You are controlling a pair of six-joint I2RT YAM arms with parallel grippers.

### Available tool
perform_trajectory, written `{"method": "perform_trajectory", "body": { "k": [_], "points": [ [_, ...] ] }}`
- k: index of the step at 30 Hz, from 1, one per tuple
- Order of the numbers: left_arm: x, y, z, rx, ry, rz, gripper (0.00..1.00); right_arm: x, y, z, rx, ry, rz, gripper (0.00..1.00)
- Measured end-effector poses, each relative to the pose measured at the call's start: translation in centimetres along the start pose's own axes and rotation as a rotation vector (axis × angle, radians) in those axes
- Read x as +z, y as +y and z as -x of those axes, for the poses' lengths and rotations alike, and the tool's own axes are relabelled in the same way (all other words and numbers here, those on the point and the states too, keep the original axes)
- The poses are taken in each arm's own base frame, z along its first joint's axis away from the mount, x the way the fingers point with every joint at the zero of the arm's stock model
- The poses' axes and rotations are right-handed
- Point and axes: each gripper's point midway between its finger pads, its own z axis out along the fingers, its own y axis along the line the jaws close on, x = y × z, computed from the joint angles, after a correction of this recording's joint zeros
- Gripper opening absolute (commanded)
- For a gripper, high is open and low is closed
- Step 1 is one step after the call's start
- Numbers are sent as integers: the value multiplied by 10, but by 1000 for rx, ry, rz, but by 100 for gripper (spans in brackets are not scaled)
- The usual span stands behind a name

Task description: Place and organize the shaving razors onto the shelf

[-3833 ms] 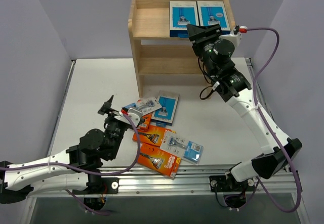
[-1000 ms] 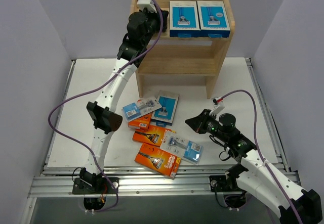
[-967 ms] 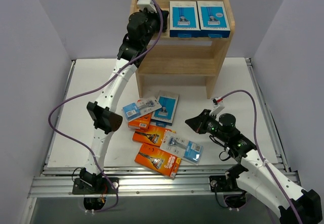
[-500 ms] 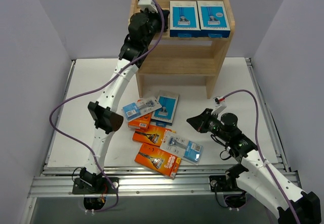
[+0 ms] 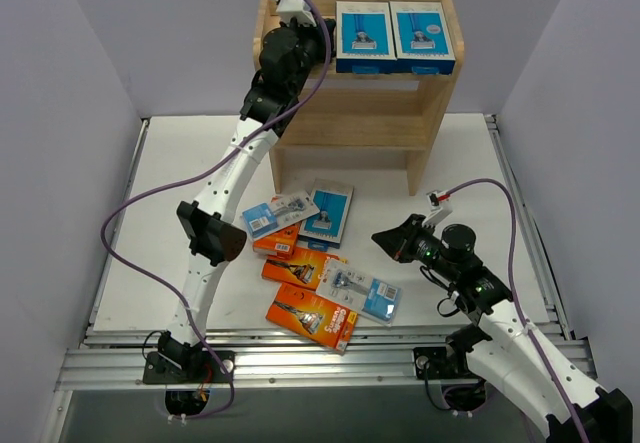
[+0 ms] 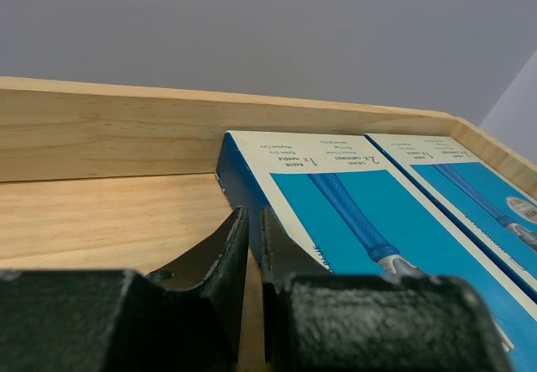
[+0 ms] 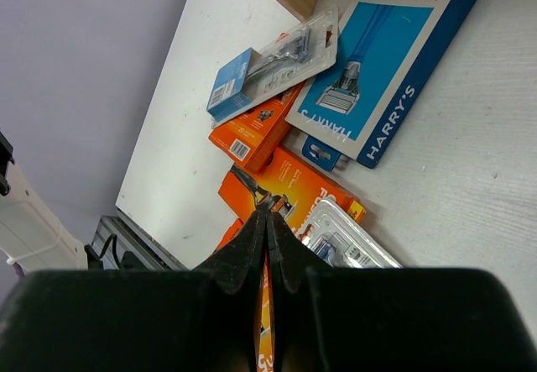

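on the shelf's (image 5: 435,83) top tier two blue boxes (image 5: 392,35) lie side by side; the left gripper (image 6: 250,246) sits beside them, nearly clenched, empty. other razors (image 5: 315,263) lie in front of the shelf, near the clenched right gripper (image 7: 267,221).

Shelf (image 5: 430,98) at upper centre of the frame, on the surface (image 5: 180,178) — two razor boxes (image 5: 393,35) side by side on its top tier, right half. Loose razor packs (image 5: 315,263) overlapping on the surface in front of the shelf — centre frame.
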Motion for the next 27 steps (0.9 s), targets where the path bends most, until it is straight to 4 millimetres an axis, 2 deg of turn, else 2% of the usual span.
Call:
{"method": "perform_trajectory", "body": {
  "k": [17, 27],
  "points": [
    [-3, 10, 2, 13, 8, 31, 18, -2, -1, 0, 7, 1, 6, 0],
    [-4, 17, 5, 47, 7, 56, 18, -1, -9, -6, 23, 12, -13, 0]
  ]
}}
